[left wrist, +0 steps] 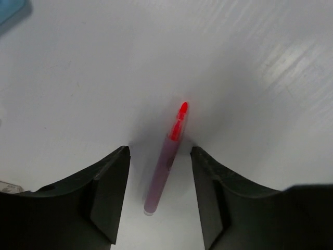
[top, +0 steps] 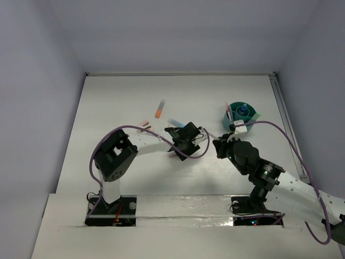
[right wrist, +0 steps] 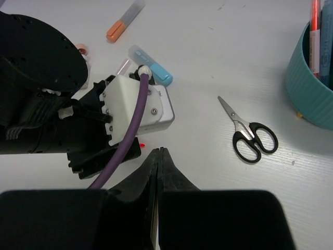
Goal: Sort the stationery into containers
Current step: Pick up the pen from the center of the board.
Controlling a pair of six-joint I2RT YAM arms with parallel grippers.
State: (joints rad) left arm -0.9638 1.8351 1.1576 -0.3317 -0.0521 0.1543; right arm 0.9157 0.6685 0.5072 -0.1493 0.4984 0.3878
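A pink pen with a red tip (left wrist: 164, 166) lies flat on the white table, between the fingers of my left gripper (left wrist: 159, 151). That gripper is open, with a gap on each side of the pen. In the right wrist view only the pen's red tip (right wrist: 141, 142) peeks out beside the left gripper (right wrist: 104, 151). My right gripper (right wrist: 158, 151) is shut and empty, hovering just right of the left one (top: 180, 148). The teal cup (top: 241, 112) at the back right holds several pens. Black-handled scissors (right wrist: 250, 133) lie left of the cup (right wrist: 307, 88).
An orange marker (top: 159, 109) lies farther back on the table, and a blue-capped clear pen (top: 175, 122) lies just behind the left gripper. Small pink items (top: 144, 125) sit to the left. A purple cable (right wrist: 125, 135) loops over the left wrist.
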